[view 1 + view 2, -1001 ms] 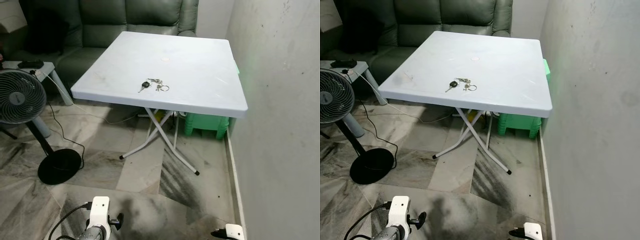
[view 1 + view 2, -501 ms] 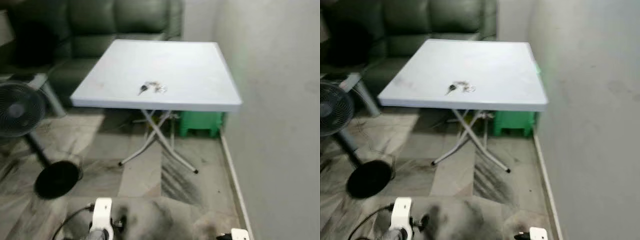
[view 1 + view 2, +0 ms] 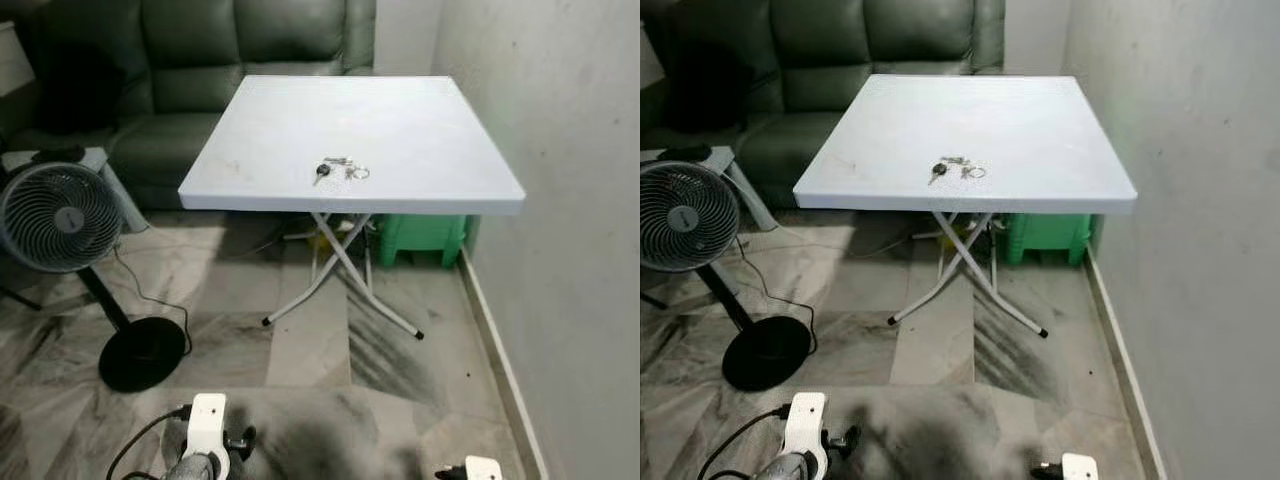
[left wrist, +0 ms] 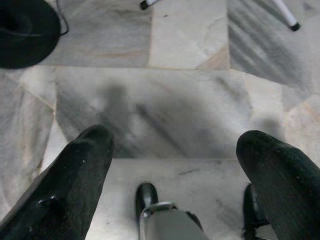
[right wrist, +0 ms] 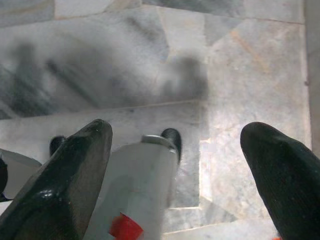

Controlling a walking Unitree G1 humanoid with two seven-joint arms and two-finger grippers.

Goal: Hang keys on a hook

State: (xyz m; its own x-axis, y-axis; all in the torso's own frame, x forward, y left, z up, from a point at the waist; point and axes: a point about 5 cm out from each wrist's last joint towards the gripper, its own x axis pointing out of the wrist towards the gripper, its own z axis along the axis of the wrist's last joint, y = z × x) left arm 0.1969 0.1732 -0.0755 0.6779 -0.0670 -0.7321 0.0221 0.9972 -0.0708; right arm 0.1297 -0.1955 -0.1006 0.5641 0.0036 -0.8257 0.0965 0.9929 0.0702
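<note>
keys [image 3: 340, 170]: lying flat near the front edge of the table [image 3: 420, 110], well apart from both grippers, handy for a reach once the robot is close
table: standing against the wall [image 3: 560, 150], sofa [image 3: 190, 60] behind it
left gripper [image 4: 175, 170]: held well above the floor, fingers [image 4: 80, 170] spread wide, holding nothing
right gripper [image 5: 175, 170]: held well above the floor too, fingers [image 5: 75, 165] apart, empty
fan [image 3: 60, 215]: standing on the floor to the left
hook: can't make one out
step: judging approach to table, pickup not begun
</note>
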